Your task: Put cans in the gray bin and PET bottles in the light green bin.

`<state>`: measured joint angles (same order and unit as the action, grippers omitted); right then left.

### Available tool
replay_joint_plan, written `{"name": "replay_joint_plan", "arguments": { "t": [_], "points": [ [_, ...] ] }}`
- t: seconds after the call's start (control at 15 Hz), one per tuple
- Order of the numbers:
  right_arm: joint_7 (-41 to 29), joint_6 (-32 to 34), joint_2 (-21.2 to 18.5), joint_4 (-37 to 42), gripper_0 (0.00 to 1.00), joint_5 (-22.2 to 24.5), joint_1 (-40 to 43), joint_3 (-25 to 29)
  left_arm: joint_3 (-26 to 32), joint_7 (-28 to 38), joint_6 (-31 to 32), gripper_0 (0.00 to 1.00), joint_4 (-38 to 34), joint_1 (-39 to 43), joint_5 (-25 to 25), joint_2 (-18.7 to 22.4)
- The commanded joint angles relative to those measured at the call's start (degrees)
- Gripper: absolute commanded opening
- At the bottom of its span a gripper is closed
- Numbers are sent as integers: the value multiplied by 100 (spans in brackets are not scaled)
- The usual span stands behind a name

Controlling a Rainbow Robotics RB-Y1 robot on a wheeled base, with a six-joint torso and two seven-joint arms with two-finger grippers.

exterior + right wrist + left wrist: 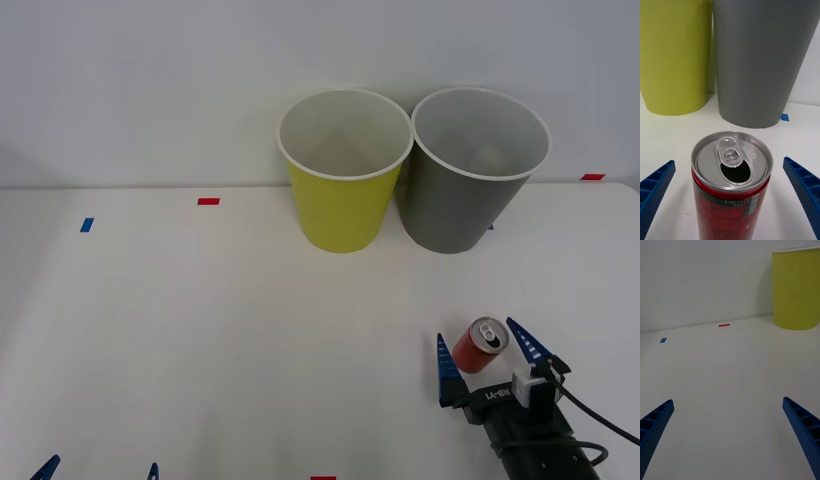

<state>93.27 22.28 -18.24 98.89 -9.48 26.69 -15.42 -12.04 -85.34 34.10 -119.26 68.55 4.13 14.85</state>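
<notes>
My right gripper (487, 352) brackets the red can (481, 345), fingers wide and not touching it.

The can stands upright on the white table (200, 340), near my right front edge, its silver top and pull tab facing up; in my right wrist view there is a clear gap between each blue finger (655, 191) and the can's sides. Well beyond it, against the wall, the gray bin (470, 190) stands just beside the light green bin (343, 185), which is to its left. My left gripper (97, 469) waits raised at my left front edge, spread wide and holding nothing.
</notes>
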Motion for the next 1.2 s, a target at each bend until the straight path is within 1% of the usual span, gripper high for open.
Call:
{"name": "replay_joint_plan", "arguments": {
  "t": [0.07, 0.2, 0.27, 0.53, 0.8, 0.87, 1.0, 1.07, 1.2],
  "points": [
    [16, -30, 5, -1, 92, 26, -33, 4, 0, 0, 0, 100, 0, 0, 1, 0],
    [33, -30, -21, 8, 25, 34, -24, 4, 0, 0, 0, 100, 0, 0, 1, 0],
    [51, -30, -30, -1, 13, 34, -24, 4, 0, 0, 0, 100, 0, 0, 1, 0],
    [113, -39, -30, -1, 7, 43, 2, 4, 0, 0, 0, 100, 0, 0, 1, 0],
    [95, -48, -30, 43, 2, -18, 64, -5, 0, 0, 0, 100, 0, 0, 1, 0],
    [113, -364, -30, 289, 1, -36, 117, 4, 0, 0, 0, 100, 0, 0, 1, 0],
    [95, -1709, -30, 1484, 1, -53, 416, 118, 0, 0, 0, 100, 0, 0, 1, 0],
    [60, -2201, -21, 1985, 1, -71, 547, 197, 0, 0, 0, 100, 0, 0, 1, 0],
    [-19, -2579, -21, 2460, 0, -106, 626, 303, 0, 0, 0, 100, 0, 0, 1, 0]
  ]
}}
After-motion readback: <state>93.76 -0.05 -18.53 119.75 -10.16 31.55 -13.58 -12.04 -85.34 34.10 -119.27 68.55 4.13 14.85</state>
